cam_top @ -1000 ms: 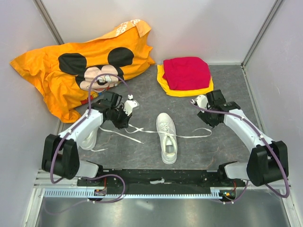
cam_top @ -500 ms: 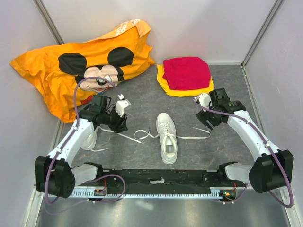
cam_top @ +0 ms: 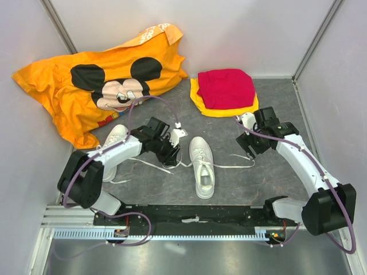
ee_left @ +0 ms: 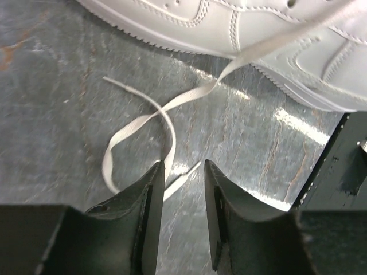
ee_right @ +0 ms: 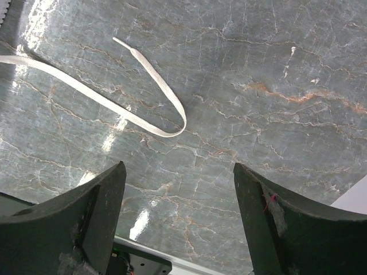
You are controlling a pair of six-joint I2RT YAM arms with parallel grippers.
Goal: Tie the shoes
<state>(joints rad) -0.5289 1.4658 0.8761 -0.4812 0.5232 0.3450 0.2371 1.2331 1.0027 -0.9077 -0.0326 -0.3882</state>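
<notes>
One white shoe [cam_top: 202, 166] lies a little below the middle of the top frame, toe toward the upper edge, on the grey marbled bench [cam_top: 189, 117]. Its right lace [cam_top: 232, 166] runs out toward the right of the frame and curls back at its end. The second shoe [cam_top: 114, 139] sits at the left, partly hidden by the left arm.

The left claw [cam_top: 171, 153] hangs just left of the middle shoe. In the left wrist frame that shoe's side [ee_left: 258, 34] fills the upper edge. The left lace [ee_left: 195, 91] drops from it, loops across the bench, and its end lies in the upper left, away from the fingers [ee_left: 150, 197]. This claw [ee_left: 183, 166] is slightly open and grips nothing.

The right claw [cam_top: 248, 146] hovers near the right lace's far end, right of centre. In the right wrist frame it [ee_right: 179, 169] is spread wide above bare bench. The lace's curled end [ee_right: 163, 91] lies in the upper left, apart from both fingers.

An orange cartoon-mouse shirt [cam_top: 97, 80] fills the upper left of the top frame. A folded red cloth [cam_top: 226, 87] rests on a yellow one [cam_top: 226, 111] at upper centre-right.
</notes>
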